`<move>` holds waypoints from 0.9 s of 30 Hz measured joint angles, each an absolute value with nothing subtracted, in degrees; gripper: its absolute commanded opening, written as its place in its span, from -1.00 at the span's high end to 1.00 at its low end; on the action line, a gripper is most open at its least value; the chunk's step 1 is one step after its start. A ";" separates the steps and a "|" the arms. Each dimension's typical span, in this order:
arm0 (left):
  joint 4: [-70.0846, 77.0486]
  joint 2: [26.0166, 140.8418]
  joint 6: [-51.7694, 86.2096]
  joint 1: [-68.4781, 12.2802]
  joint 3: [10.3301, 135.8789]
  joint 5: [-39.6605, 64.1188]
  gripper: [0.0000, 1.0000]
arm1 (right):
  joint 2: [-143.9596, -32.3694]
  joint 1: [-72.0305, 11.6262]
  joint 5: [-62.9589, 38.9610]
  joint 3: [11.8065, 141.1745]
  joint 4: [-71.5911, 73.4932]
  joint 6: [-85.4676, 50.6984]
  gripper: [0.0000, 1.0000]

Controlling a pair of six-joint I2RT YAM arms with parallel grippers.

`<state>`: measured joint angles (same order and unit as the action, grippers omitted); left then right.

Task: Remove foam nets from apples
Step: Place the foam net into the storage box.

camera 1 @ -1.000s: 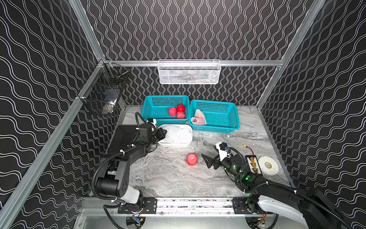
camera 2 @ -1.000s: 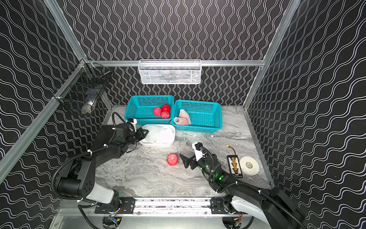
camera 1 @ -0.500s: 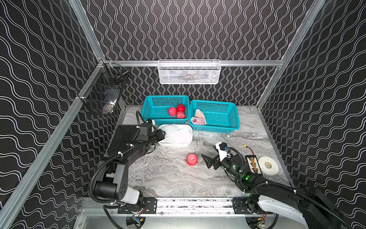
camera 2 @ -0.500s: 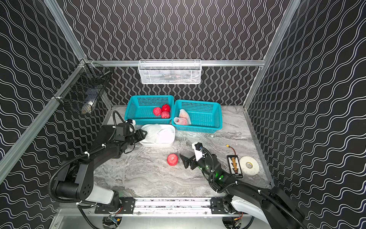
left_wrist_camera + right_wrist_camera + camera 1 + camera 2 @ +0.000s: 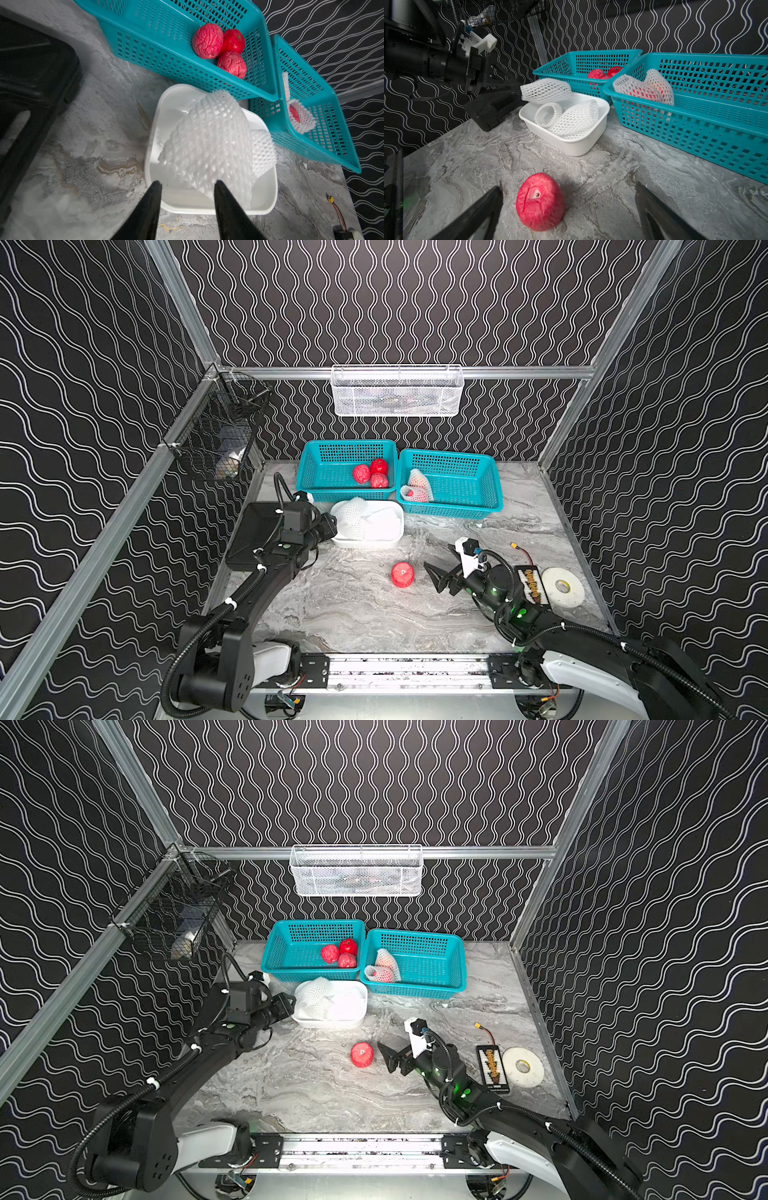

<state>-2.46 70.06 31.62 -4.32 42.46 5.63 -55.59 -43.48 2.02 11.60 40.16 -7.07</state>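
Observation:
A bare red apple (image 5: 402,574) (image 5: 539,201) lies on the marble table, just ahead of my right gripper (image 5: 568,186) (image 5: 441,562), which is open wide and touches nothing. My left gripper (image 5: 187,182) (image 5: 332,526) is open at the near end of the white tub (image 5: 149,145). A foam net (image 5: 207,141) (image 5: 546,93) droops over the tub, against one fingertip. Two more nets (image 5: 548,114) lie inside the tub. Three bare apples (image 5: 361,474) sit in the left teal basket (image 5: 316,464). Netted apples (image 5: 415,487) (image 5: 641,91) sit in the right teal basket (image 5: 478,489).
A black tray (image 5: 253,535) lies under the left arm by the left wall. A white wire basket (image 5: 397,391) hangs on the back wall and a black wire basket (image 5: 220,439) on the left wall. A tape roll (image 5: 562,587) and battery pack (image 5: 530,587) lie at the right.
My left gripper's jaws have parted from shut to open, and the foam net now rests over the tub. The right arm and the apple on the table have not moved.

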 measured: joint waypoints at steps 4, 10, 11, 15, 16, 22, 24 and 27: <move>-4.32 70.00 30.94 -4.51 44.97 4.43 -0.10 | -55.31 -43.48 2.04 11.60 40.16 -7.07 -1.00; -6.35 76.27 25.85 -8.91 53.04 0.34 -0.35 | -54.78 -43.48 2.04 11.53 40.16 -7.11 -1.00; -7.49 78.56 24.40 -9.13 55.53 -0.54 -0.37 | -54.78 -43.48 2.04 11.53 40.16 -7.14 -1.00; -9.74 84.79 19.42 -9.39 62.35 -4.40 -0.49 | -54.81 -43.48 2.04 11.51 40.16 -7.51 -1.00; -10.07 85.65 18.44 -9.41 63.29 -4.91 -0.45 | -54.85 -43.48 2.04 11.51 40.16 -7.53 -1.00; -11.92 93.54 12.67 -9.23 69.76 -5.63 -0.23 | -55.22 -43.48 2.04 11.51 40.16 -7.53 -1.00; -11.92 94.48 12.29 -9.23 68.73 -4.69 -0.16 | -55.29 -43.48 2.02 11.51 40.16 -7.53 -1.00; -10.50 94.17 14.28 -9.23 63.64 -3.16 -0.14 | -55.20 -43.48 2.02 11.53 40.16 -7.55 -1.00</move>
<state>-10.50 94.17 14.28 -9.23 63.64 -3.16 -55.20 -43.48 2.02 11.53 40.16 -7.55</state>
